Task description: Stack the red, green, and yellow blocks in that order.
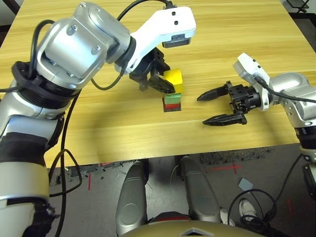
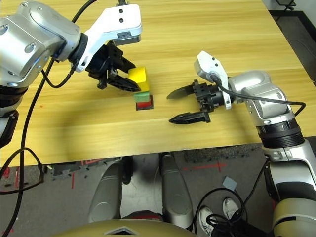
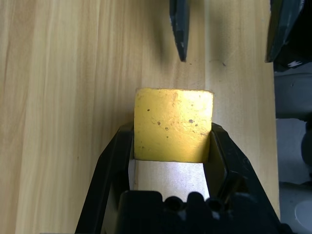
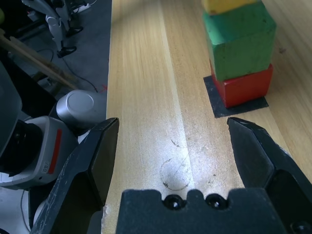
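In the left eye view, the left gripper (image 1: 173,81) reaches in over the counter (image 1: 123,128) with the yellow block (image 1: 174,79) pinched in its fingers. Below the yellow block comes the green block (image 1: 173,98), then the red block (image 1: 172,105) at the bottom, on a black patch (image 1: 172,109). The right gripper (image 1: 201,110) is near the stack, its fingers spread wide and pointing towards it, with nothing between them.

The right eye view takes in the same counter, and beyond its near edge a pair of light shoes (image 2: 230,207) on the floor (image 2: 153,187).

In the left wrist view, the left gripper's fingers hold the yellow block by two opposite sides, one finger against each. Its facing side is scuffed, with a few dark specks. The dark fingers of the right gripper also come into this view, well apart from each other and clear of the yellow block.

In the right wrist view, the right gripper's fingers stand spread over bare wood. The green block rests on the red block, slightly out of line with it — and the yellow block appears directly above, though whether it touches the green block cannot be told.
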Available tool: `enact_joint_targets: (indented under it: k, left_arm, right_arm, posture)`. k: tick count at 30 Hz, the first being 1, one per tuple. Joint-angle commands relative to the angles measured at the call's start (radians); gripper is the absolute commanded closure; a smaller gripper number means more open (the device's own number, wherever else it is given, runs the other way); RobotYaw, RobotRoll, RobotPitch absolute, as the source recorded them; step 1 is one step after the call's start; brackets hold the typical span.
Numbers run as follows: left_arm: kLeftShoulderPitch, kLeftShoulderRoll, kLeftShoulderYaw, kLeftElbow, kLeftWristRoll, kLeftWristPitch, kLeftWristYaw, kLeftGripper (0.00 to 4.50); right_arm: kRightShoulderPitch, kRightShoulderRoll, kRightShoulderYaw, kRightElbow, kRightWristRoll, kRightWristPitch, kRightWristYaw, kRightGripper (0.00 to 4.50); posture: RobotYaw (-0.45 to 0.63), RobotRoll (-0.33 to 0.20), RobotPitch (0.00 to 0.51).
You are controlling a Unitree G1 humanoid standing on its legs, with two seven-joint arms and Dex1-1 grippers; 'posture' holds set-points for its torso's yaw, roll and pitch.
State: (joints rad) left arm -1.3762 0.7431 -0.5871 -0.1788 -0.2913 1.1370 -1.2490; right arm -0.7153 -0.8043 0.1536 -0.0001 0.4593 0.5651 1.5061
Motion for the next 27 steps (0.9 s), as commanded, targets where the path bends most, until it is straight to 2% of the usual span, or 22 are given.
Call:
enact_joint_targets:
  k: [1, 15, 27]
  left_arm:
    - [0.013, 0.005, -0.014, -0.017, 0.004, -0.010, -0.007, 2.44]
    - [0.023, 0.006, -0.023, -0.027, 0.014, -0.013, -0.015, 2.44]
    - [0.009, -0.022, -0.031, -0.019, 0.018, -0.015, -0.011, 2.44]
  right_arm:
    - [0.014, -0.018, -0.016, -0.020, 0.013, 0.008, 0.002, 0.00]
    - [0.015, -0.019, -0.016, -0.023, 0.017, 0.015, -0.002, 0.00]
    - [0.019, -0.019, -0.017, -0.032, 0.021, 0.022, -0.010, 0.00]
  posture:
    - [0.08, 0.126, 0.304]
    - [0.08, 0.127, 0.314]
    - [0.07, 0.129, 0.321]
